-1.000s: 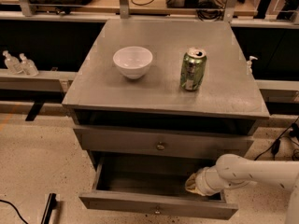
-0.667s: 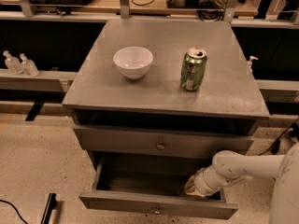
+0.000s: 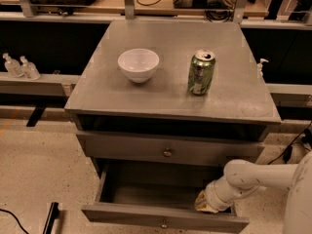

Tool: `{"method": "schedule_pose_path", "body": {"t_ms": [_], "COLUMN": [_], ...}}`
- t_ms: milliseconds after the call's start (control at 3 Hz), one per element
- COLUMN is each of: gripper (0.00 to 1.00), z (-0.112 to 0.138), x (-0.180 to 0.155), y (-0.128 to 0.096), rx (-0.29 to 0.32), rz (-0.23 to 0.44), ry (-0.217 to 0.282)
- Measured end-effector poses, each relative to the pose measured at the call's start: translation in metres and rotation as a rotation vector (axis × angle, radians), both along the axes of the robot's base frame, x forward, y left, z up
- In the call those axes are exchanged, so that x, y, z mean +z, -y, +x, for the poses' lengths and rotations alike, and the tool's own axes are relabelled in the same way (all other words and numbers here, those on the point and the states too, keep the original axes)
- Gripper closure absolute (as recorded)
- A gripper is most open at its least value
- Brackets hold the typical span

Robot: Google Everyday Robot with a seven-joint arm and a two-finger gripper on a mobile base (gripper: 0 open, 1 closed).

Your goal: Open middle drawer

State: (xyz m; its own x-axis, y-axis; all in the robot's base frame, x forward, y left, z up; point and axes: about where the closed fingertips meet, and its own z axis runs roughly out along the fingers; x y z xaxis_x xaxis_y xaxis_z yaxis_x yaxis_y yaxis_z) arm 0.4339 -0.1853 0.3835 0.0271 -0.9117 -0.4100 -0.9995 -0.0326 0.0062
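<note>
The grey cabinet (image 3: 122, 94) shows two drawer fronts. The upper, taller front (image 3: 122, 147) is shut, with a small round knob (image 3: 167, 152). Below it the middle drawer (image 3: 146, 214) stands pulled out toward me, its inside bare and its knob (image 3: 164, 224) on the flat front. My gripper (image 3: 204, 204) reaches down into this drawer at its right end, just behind the front panel. My white arm (image 3: 253, 177) comes in from the right. The lowest drawer is out of view.
On the cabinet top stand a white bowl (image 3: 138, 64) and a green soda can (image 3: 201, 72). Two small bottles (image 3: 19, 66) sit on a ledge at the left. A cable (image 3: 292, 147) hangs at the right. A dark object (image 3: 50, 217) lies on the floor at the lower left.
My gripper has sunk a little lower and nearer inside the open drawer, and more of my arm shows at the right. The drawer front has come a little further out toward me.
</note>
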Motion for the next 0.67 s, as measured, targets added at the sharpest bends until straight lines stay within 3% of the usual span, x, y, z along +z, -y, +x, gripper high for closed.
{"method": "schedule_pose_path", "body": {"t_ms": [333,667], "gripper": [1.00,1.00], "z": [-0.003,-0.031], "x": [0.003,0.026], "y": [0.000,-0.004], "rx": [0.006,0.058], "rz": [0.004,0.041], "ry": [-0.002,-0.022]}}
